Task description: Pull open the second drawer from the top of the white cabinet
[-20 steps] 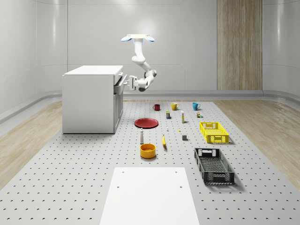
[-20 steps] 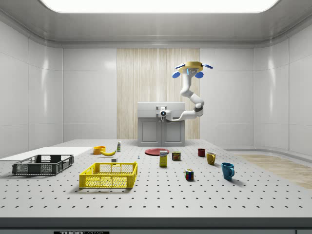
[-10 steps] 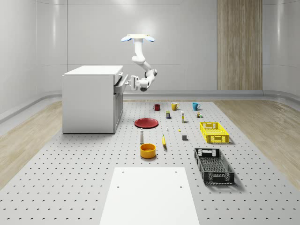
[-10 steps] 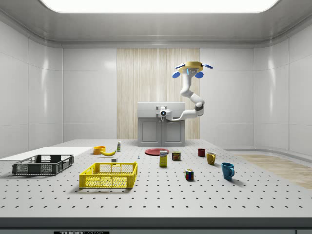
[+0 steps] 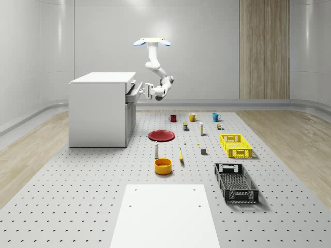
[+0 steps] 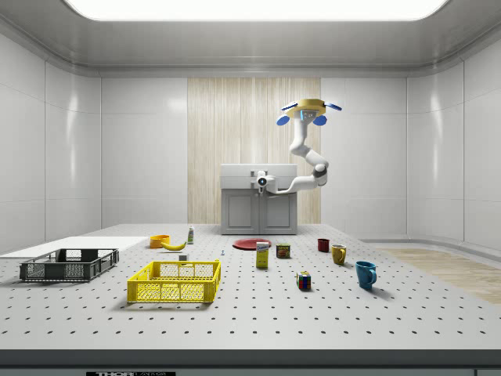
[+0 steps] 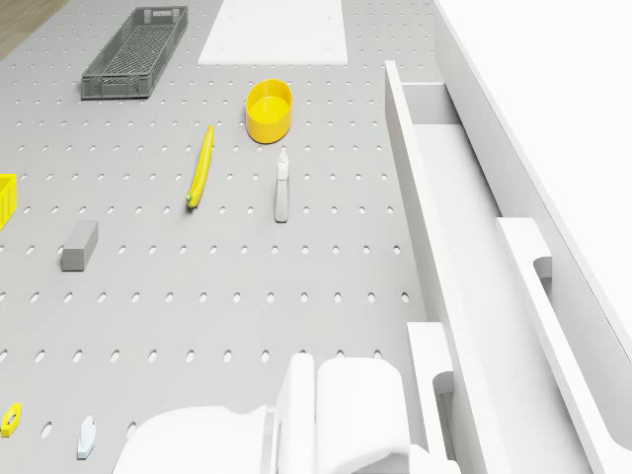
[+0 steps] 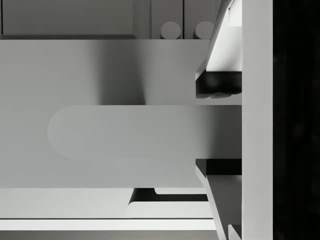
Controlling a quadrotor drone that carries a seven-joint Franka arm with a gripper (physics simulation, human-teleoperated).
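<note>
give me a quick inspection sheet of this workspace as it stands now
surface: grey perforated floor with a white panel near the front.
job's things: white cabinet; second drawer pulled partly out, its handle close in front of the wrist camera.
clutter: red plate, yellow bowl, banana, small bottle, three mugs, yellow crate, black crate.
grippers: hand at the drawer front; the drone hovers beside the cabinet, above the level of its top.
cables: nothing seen.
surroundings: pale walls, a wood-look wall strip, wood flooring at the sides.
</note>
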